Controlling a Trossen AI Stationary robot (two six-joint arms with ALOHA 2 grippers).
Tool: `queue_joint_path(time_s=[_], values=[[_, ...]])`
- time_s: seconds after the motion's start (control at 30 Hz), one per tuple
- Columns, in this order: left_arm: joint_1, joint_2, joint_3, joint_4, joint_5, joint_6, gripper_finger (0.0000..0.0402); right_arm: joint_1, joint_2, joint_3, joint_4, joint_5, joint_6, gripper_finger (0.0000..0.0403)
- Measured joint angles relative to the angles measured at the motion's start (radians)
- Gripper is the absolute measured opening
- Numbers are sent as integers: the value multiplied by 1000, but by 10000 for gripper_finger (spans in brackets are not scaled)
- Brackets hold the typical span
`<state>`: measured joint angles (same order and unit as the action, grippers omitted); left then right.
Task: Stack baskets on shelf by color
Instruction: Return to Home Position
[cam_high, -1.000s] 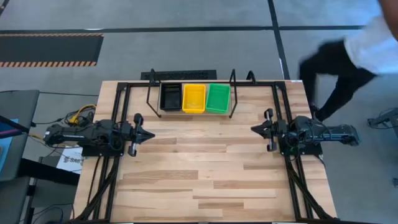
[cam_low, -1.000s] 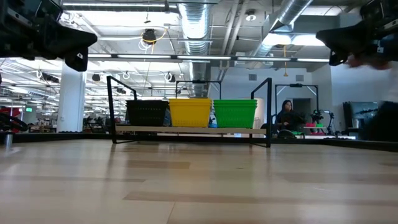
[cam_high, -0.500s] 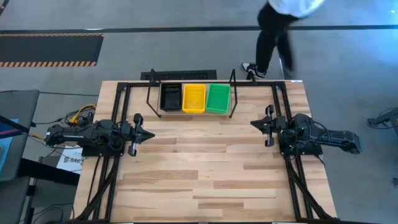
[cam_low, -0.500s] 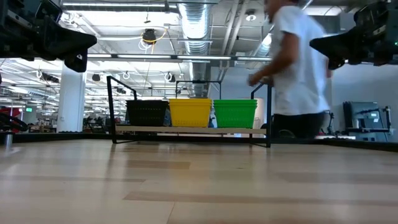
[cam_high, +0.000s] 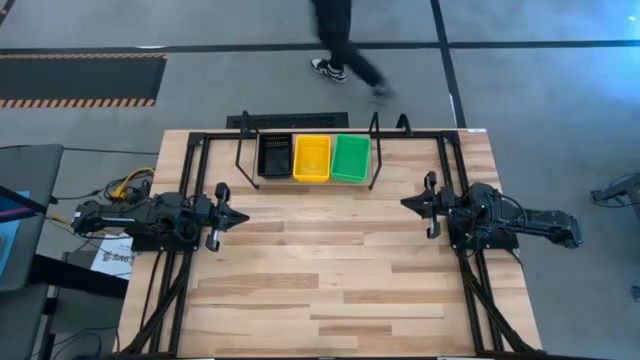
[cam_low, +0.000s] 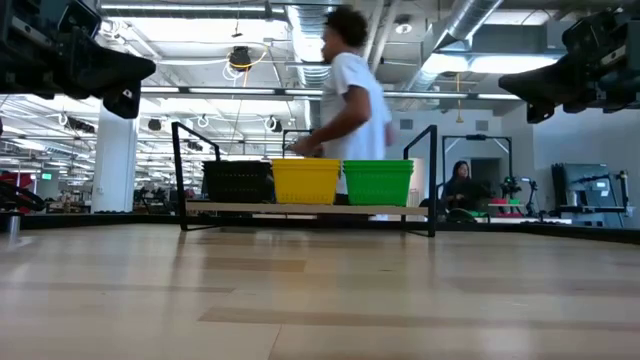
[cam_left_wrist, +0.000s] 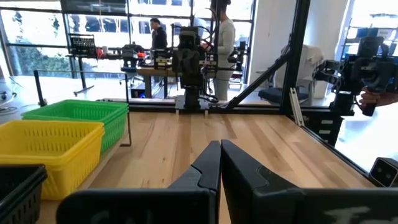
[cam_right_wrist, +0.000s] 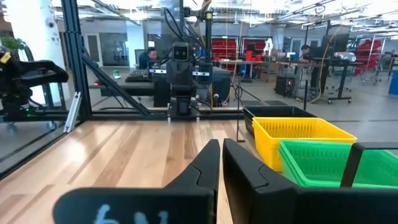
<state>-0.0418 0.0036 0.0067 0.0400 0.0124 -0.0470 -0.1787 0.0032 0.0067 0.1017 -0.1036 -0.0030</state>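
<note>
From afar, I see the shelf (cam_high: 248, 165) in all four views. High looks straight down on it, low faces it level, and the wrist cameras flank it, facing each other.

Counter (cam_high: 330, 270): pale wood planks, smooth, with a soft sheen. Shelf (cam_low: 433, 180): thin black metal wire, matt, carrying a pale wood board. Green basket (cam_left_wrist: 74, 112), yellow basket (cam_left_wrist: 53, 134) and black basket (cam_left_wrist: 15, 183): perforated moulded plastic, slightly glossy. My left gripper (cam_left_wrist: 220, 147) and right gripper (cam_right_wrist: 221, 144): dark, matt, smooth-faced fingers, seemingly plastic.
</note>
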Motion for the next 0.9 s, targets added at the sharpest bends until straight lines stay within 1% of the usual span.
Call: queue_joint_path(time_s=[0.63,0.9], values=[[0,0,0,-4,-1,19,0,1,0,-2,-6,2,30,43],[0,0,0,-4,-1,18,0,1,0,-2,-45,1,30,43]])
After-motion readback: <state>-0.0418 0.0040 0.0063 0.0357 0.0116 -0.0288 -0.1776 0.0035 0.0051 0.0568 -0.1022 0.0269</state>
